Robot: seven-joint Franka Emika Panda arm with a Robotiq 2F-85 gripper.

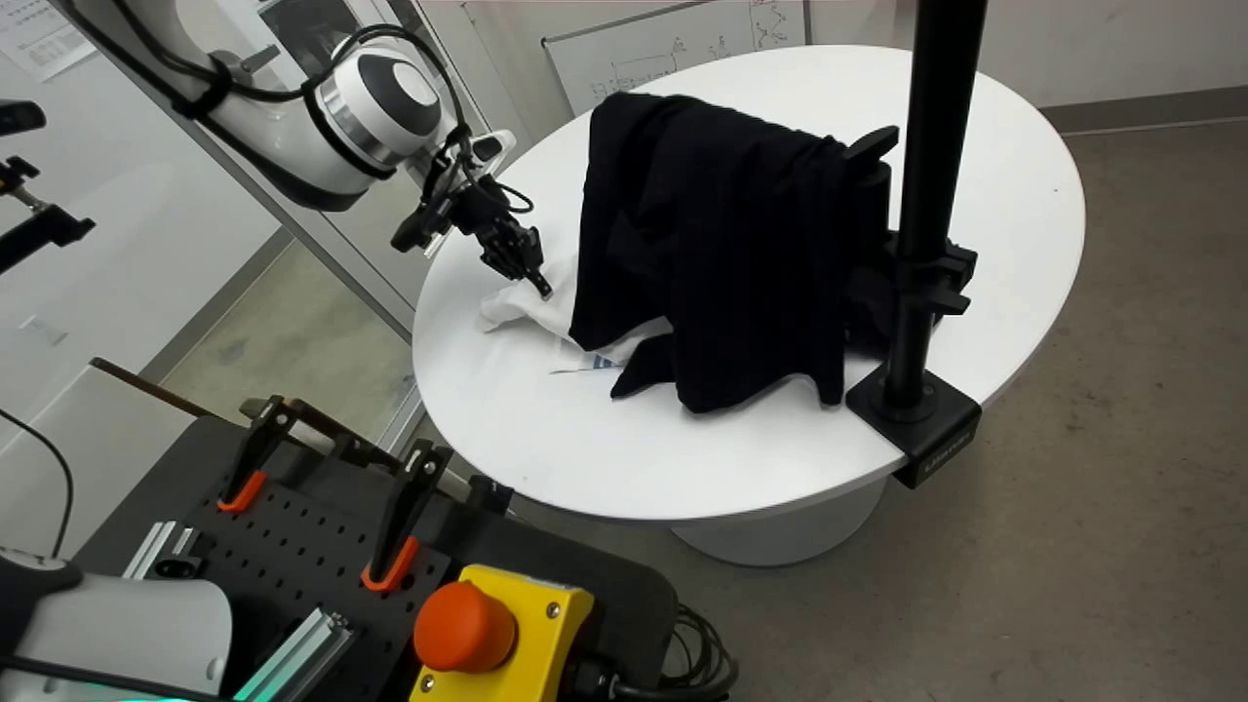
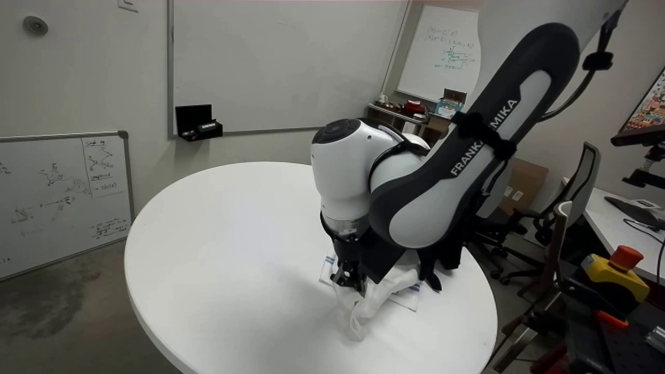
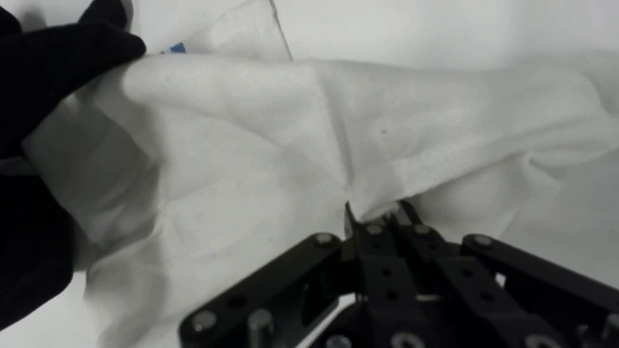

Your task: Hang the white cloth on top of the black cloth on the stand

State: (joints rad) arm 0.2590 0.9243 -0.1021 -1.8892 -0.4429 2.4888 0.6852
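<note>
Pinching wrinkled white cloth (image 3: 232, 150), the angular tool (image 3: 379, 213) sits near draped black cloth (image 1: 726, 244).

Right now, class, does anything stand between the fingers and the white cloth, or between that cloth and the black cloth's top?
Nothing visible at the fingers: they pinch the white cloth. On the way up, the black cloth itself overlaps part of it and might snag.

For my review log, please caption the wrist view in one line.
The end effector pinches a rumpled white cloth on a white tabletop, black cloth at frame left.
</note>
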